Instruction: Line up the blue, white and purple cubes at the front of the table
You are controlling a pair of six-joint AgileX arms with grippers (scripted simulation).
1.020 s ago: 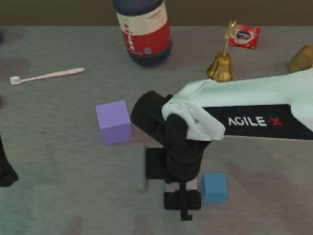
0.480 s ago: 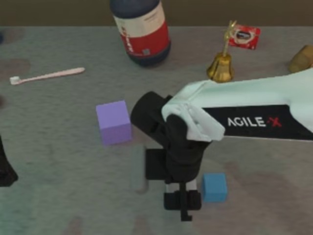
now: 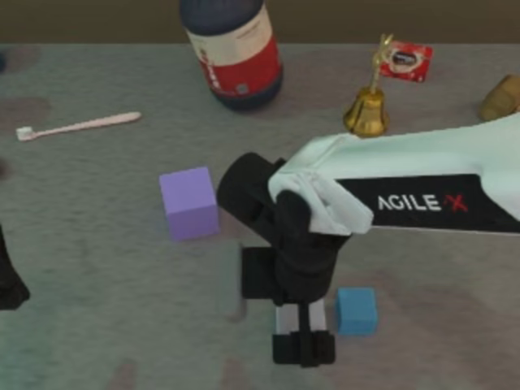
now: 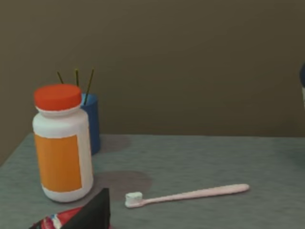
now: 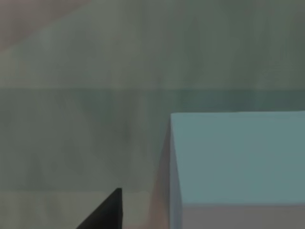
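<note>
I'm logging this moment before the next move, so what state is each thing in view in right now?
Small bright blue cube: flat on the table, beside the right gripper.
Pale bluish-white cube: close under the right wrist camera.
Large lilac purple cube: on the table, apart, untouched.
Right gripper: lowered beside the blue cube.
Left arm: parked at the table's left edge.
Dark bottle: upright.
Pink toothbrush: lying flat.
Brass bell: upright.
</note>
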